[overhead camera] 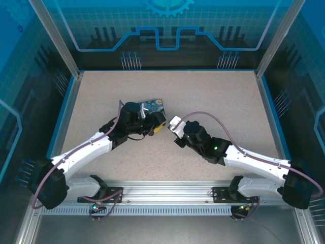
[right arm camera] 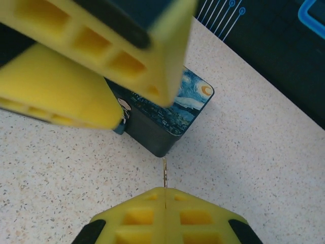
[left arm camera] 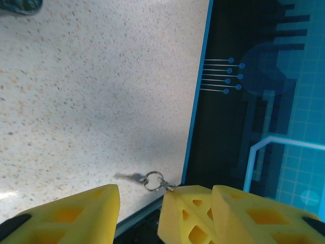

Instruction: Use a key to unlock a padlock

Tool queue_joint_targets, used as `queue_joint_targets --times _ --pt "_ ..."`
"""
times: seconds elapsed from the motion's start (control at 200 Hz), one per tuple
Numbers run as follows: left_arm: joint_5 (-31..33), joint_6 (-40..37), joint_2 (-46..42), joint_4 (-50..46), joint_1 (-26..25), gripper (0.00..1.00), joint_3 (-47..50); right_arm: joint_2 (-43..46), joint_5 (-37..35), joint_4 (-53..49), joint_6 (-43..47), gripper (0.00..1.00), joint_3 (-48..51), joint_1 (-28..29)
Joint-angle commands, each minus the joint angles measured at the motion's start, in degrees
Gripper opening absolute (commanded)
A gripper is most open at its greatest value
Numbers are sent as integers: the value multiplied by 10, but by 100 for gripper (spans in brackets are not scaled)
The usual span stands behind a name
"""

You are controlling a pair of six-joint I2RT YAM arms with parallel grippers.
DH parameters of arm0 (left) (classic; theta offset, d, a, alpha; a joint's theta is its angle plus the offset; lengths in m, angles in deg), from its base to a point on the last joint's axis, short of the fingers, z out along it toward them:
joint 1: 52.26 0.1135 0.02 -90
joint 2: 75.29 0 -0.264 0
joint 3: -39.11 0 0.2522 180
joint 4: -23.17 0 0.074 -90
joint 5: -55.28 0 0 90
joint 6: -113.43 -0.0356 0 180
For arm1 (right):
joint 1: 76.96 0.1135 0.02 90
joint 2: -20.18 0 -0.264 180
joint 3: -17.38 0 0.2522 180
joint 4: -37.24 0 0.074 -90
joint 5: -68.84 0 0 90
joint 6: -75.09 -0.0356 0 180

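Note:
My right gripper [overhead camera: 173,126] [right arm camera: 165,191] is shut on the key [right arm camera: 165,173], a thin metal strip seen edge-on. The key points at the near corner of the starry-night tin [right arm camera: 189,104] [overhead camera: 152,107]. My left gripper [overhead camera: 158,122] [left arm camera: 167,188] hovers beside the tin, rolled on its side. A small metal loop pokes out at my right gripper's yellow fingertip, and nothing is between the left gripper's pads. That loop is a key ring [left arm camera: 152,180] with the small key [left arm camera: 129,177] on it. The left gripper's yellow fingers [right arm camera: 76,96] sit up-left of my key.
The speckled table [overhead camera: 203,101] has a raised blue rim [left arm camera: 196,101] and glass enclosure walls with metal posts [overhead camera: 56,40] around it. Both arms meet near the table's middle, and their purple-grey cables [overhead camera: 213,118] loop above them.

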Motion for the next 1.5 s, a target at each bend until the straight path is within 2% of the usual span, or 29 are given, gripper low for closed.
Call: queue_joint_targets --times 0.0,0.1,0.32,0.76,0.925,1.031,1.141,1.171,1.306,1.411,1.496 --pt "2 40 19 17 -13 50 -18 -4 -21 23 27 0 3 10" --pt "0 46 34 30 -23 49 -21 -4 -20 22 30 0 3 13" --pt "-1 47 53 42 -34 38 -27 -10 -21 18 38 0 -2 15" --pt "-3 38 63 44 -36 13 -38 -14 -23 16 39 0 -5 15" --pt "-2 31 63 41 -37 0 -38 -13 -22 15 36 0 -6 15" --pt "2 17 61 29 -36 0 -40 -10 -14 9 29 0 -7 12" --pt "17 -21 52 13 -36 0 -42 5 74 -31 4 1 -18 -17" --pt "22 -39 49 8 -36 0 -43 14 114 -43 -3 7 -21 -31" --pt "39 -164 28 -7 -36 0 -46 59 332 -64 -44 48 -16 -114" --pt "20 -281 4 6 -36 0 -47 76 497 -54 -84 64 -8 -193" --pt "-5 -375 -20 5 -35 0 -49 70 608 -37 -113 69 -6 -240"
